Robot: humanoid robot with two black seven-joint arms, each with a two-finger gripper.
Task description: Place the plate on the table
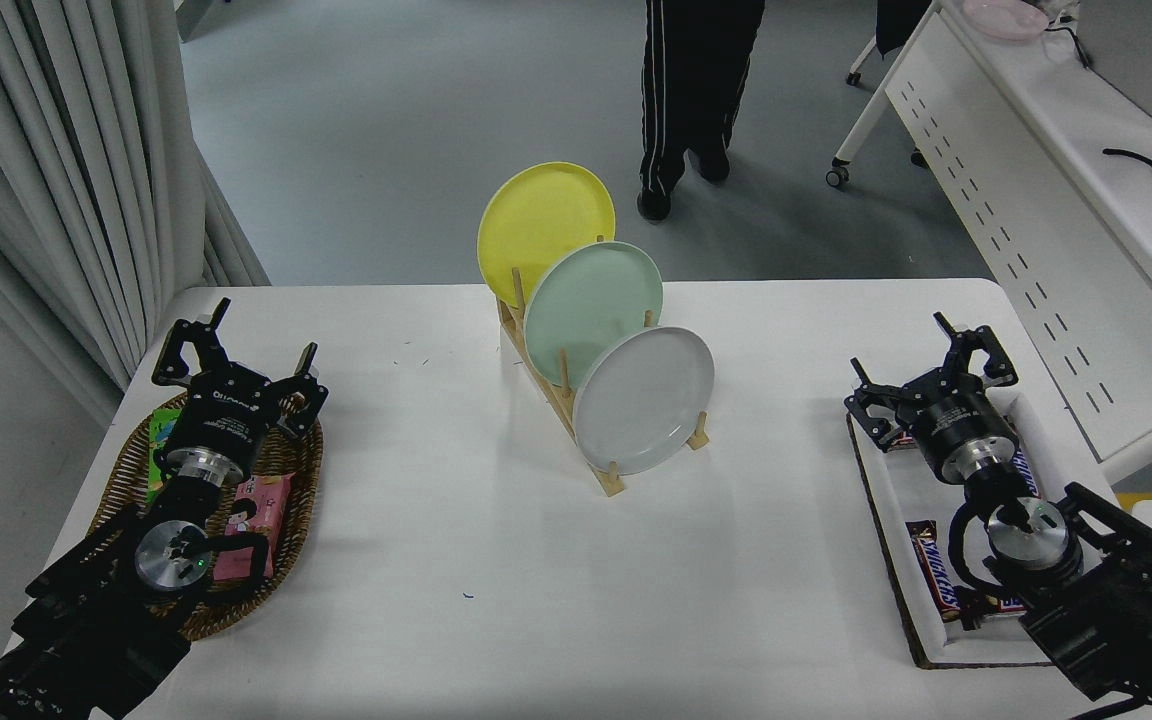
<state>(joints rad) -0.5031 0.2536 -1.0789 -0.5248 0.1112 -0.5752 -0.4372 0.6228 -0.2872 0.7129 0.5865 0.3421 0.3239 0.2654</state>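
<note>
Grey flooring and pale curtains frame the large white rectangular table [496, 560], beyond whose far edge a person's dark-trousered legs [691, 90] are seen. Near the table's centre a light wooden peg rack [576, 420] is shown holding three plates on edge: a round yellow plate [541, 225] at the far end, a round mint green plate [591, 300] in the middle, and the round light grey-white plate [646, 400] nearest the camera. The black right gripper [931, 365] is seen with its jaws spread wide and empty, above a white tray of chocolate bars [936, 590], well apart from the rack. The black left gripper [236, 355] is parked, jaws likewise wide, over a brown woven basket of snack packets [236, 520]. No part of the task is judged complete: the grey-white plate is not yet grasped, and reaching, lifting from the pegs and laying flat on the tabletop all remain.
</note>
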